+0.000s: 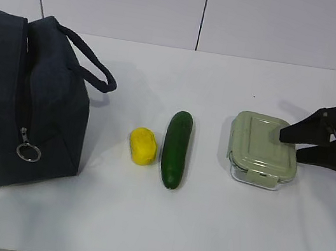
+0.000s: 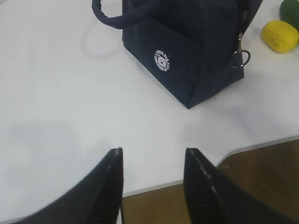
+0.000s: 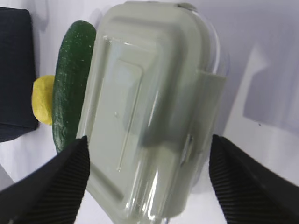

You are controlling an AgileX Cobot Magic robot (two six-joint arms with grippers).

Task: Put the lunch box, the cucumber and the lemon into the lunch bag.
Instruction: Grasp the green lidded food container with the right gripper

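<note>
The lunch box point(image 1: 262, 149), clear with a sage-green lid, sits on the table at right; it fills the right wrist view point(image 3: 145, 107). My right gripper point(image 1: 288, 144) is open, its fingers spread wide on either side of the box's right end point(image 3: 148, 161), not touching it. The dark green cucumber point(image 1: 175, 149) lies mid-table with the yellow lemon point(image 1: 143, 145) just left of it; both show in the right wrist view point(image 3: 72, 100) point(image 3: 42, 100). The navy lunch bag point(image 1: 27, 99) stands at left, unzipped, ring pull point(image 1: 28, 152) hanging. My left gripper point(image 2: 153, 156) is open and empty, near the table's front edge, short of the bag point(image 2: 187, 46).
The white table's front edge point(image 2: 252, 147) with brown floor below shows under my left gripper. The bag's loop handle point(image 1: 94, 65) droops toward the middle. A white wall stands behind the table.
</note>
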